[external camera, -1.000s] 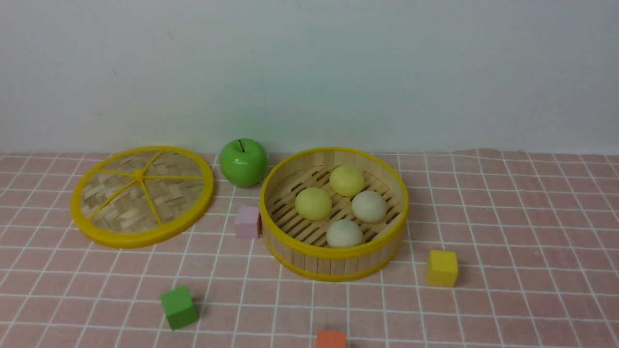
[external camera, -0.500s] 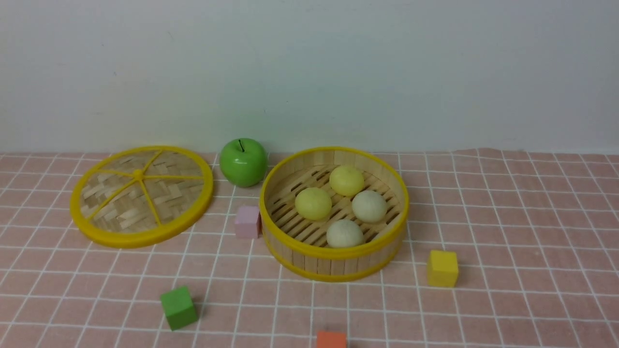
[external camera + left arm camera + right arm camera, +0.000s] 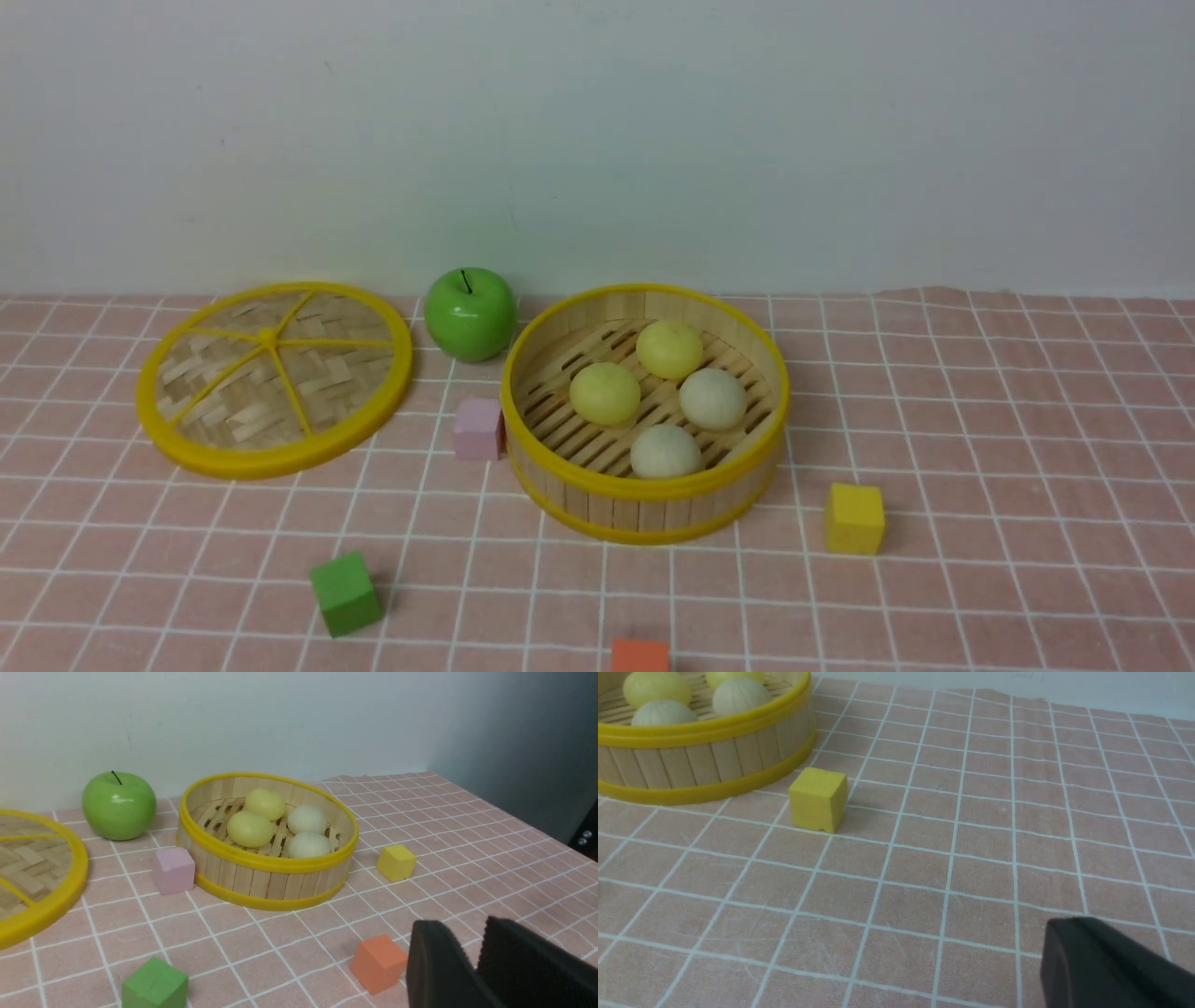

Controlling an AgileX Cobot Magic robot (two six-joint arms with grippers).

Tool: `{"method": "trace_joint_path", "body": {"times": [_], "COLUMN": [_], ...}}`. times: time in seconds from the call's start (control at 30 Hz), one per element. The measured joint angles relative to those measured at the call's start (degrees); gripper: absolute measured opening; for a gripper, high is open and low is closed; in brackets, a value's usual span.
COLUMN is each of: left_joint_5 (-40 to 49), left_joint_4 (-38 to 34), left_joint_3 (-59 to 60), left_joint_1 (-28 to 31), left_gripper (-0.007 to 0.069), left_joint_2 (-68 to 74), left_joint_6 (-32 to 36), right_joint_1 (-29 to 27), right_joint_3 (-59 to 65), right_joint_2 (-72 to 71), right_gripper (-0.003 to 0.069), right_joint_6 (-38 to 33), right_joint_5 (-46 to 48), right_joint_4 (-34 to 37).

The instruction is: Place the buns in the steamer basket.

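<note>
The steamer basket [image 3: 644, 487] stands upright mid-table, and several buns lie on its slatted floor: two pale yellow ones [image 3: 605, 393] [image 3: 669, 348] and two off-white ones [image 3: 712, 399] [image 3: 665, 451]. Neither arm shows in the front view. In the left wrist view my left gripper [image 3: 467, 928] hangs high over the cloth, well short of the basket [image 3: 266, 861]; its black fingers stand slightly apart with nothing between them. My right gripper [image 3: 1064, 926] is shut and empty, over bare cloth to the right of the yellow cube [image 3: 818, 799].
A flat woven lid [image 3: 274, 378] lies at the left, with a green apple [image 3: 470, 314] between it and the basket. A pink cube [image 3: 478, 427] touches the basket's left side. A green cube [image 3: 344, 593] sits near the front. A wall closes the back.
</note>
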Motion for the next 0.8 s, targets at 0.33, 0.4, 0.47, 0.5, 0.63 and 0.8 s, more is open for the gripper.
{"method": "trace_joint_path", "body": {"times": [0.33,0.4,0.47,0.5,0.63,0.8], "left_joint_5": [-1.35,-2.62,-3.41,-3.61,-4.05,-4.90], "left_joint_4": [2.94,7.63,10.58,10.99,11.37,9.65], "left_joint_3": [0.02,0.28,0.63,0.82,2.64,9.93], "left_joint_1": [0.00,1.84,6.19,7.84,18.92,27.64], "left_gripper": [0.0179,0.0179,0.0173,0.0166,0.0043,-0.0013], "left_joint_2": [0.00,0.00,0.00,0.00,0.00,0.00], "left_joint_6": [0.06,0.00,-0.99,-1.77,-6.77,-10.08], "right_joint_1": [0.00,0.00,0.00,0.00,0.00,0.00], "right_joint_3": [0.00,0.00,0.00,0.00,0.00,0.00], "right_joint_2": [0.00,0.00,0.00,0.00,0.00,0.00], "right_gripper": [0.0004,0.0006,0.0008,0.0008,0.0013,0.0017], "right_joint_6": [0.00,0.00,0.00,0.00,0.00,0.00], "right_joint_5": [0.00,0.00,0.00,0.00,0.00,0.00], "right_joint_4": [0.00,-0.05,-0.11,-0.15,-0.17,-0.17]}}
